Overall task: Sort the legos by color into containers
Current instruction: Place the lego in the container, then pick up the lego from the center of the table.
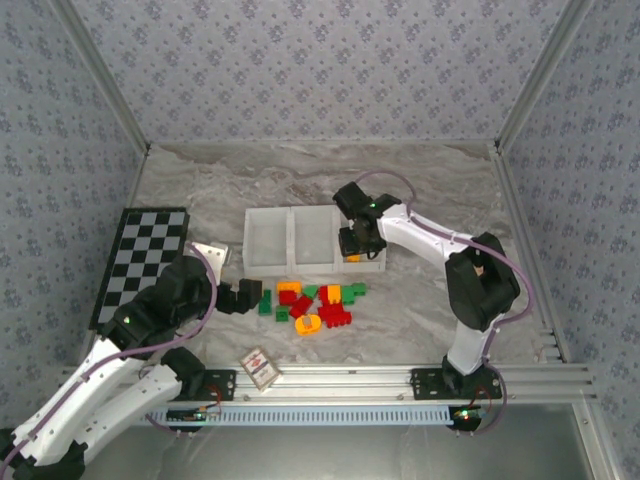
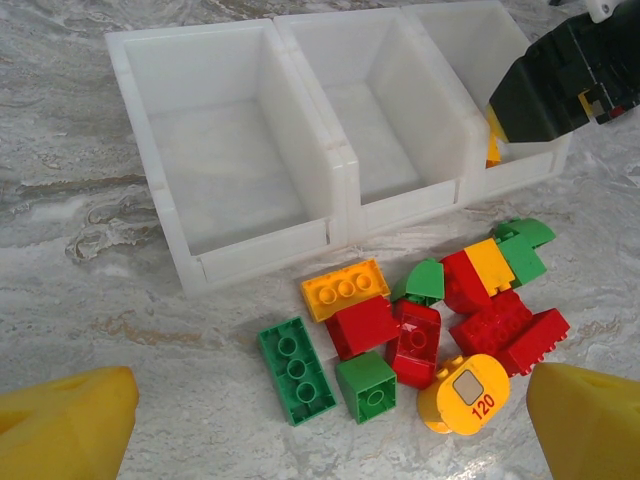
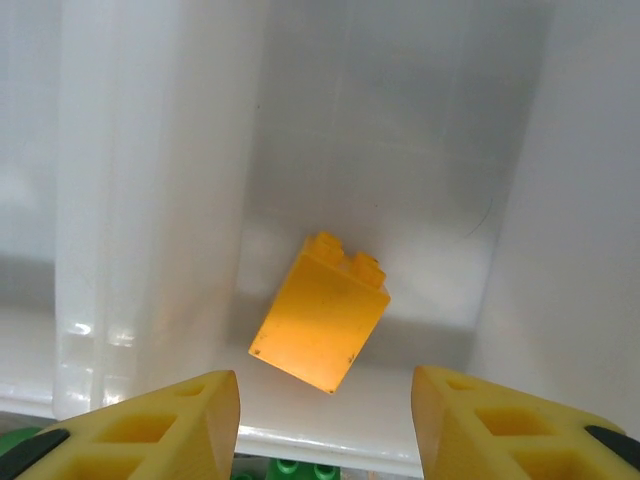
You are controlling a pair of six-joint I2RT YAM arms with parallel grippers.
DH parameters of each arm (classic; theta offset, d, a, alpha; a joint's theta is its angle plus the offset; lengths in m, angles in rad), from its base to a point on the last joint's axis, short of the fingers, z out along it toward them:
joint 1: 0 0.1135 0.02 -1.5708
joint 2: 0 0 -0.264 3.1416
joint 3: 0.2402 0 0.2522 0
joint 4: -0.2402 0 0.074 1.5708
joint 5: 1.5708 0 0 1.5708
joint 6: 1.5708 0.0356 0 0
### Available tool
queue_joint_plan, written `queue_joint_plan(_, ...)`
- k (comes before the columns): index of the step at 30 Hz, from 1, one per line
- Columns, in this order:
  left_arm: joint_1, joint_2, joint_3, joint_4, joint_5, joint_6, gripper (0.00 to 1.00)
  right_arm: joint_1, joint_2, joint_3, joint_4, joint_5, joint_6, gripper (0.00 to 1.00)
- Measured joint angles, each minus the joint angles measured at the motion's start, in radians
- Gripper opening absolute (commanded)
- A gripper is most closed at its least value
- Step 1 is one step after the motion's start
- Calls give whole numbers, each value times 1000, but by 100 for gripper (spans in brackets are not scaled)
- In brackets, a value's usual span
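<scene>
Orange-yellow brick (image 3: 320, 325) just ahead of the right gripper's (image 3: 325, 420) yellow fingers (image 3: 160, 425), inside white bins (image 2: 340, 170); red, green, orange-yellow legos (image 2: 400, 340) ahead of left gripper (image 2: 325, 425), on grey-veined marble table (image 2: 80, 250); checkerboard (image 1: 145, 260) left of it black-and-white; wallpaper (image 1: 320, 60) grey-blue, floral.

Through the overhead camera I see a black-and-white checkerboard (image 1: 145, 262) lying flat on the counter (image 1: 300, 175), off to the left of the left jaws and well apart from them. A small grey plate (image 1: 208, 252) on the left arm's wrist shows just beside the board's right edge, between it and the left jaws and a little farther back. On the near side of the left jaws a small card with a red pattern (image 1: 260, 367) sits at the edge of the metal rail (image 1: 340, 378) along the counter's front. The counter is grey-veined, like marble. Walls in blue-grey patterned wallpaper (image 1: 320, 70) stand well beyond the right jaws and on both flanks.
</scene>
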Motion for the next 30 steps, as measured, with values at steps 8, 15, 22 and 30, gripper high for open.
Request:
queue_joint_plan(8, 0, 0, 0, 0, 0, 0, 100, 14, -150, -55, 11, -12, 2, 54)
queue_joint_plan(15, 0, 0, 0, 0, 0, 0, 100, 40, -342, -180, 32, -90, -222, 66)
queue_joint_plan(22, 0, 0, 0, 0, 0, 0, 100, 72, -471, -356, 14, -150, -615, 74)
queue_joint_plan(30, -4, 0, 0, 0, -3, 0, 100, 116, -643, -611, 80, -180, -918, 81)
